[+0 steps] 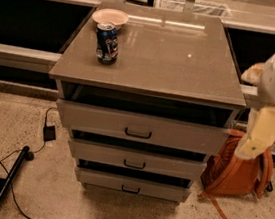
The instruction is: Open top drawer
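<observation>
Camera view, from the left: we see a black adapter [48,132] on the speckled floor, then a blue can [107,43] just in front of a pale bowl [110,16] on the grey cabinet's surface [184,62]. Below it the top drawer [101,119] stands pulled out a little, with a dark gap above its front. At right, above an orange backpack [232,172], the gripper [261,135] hangs clear of the drawer; it is released.

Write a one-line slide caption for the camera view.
Top drawer stands partly open; the gripper hangs right of the cabinet, clear of the handle.
</observation>
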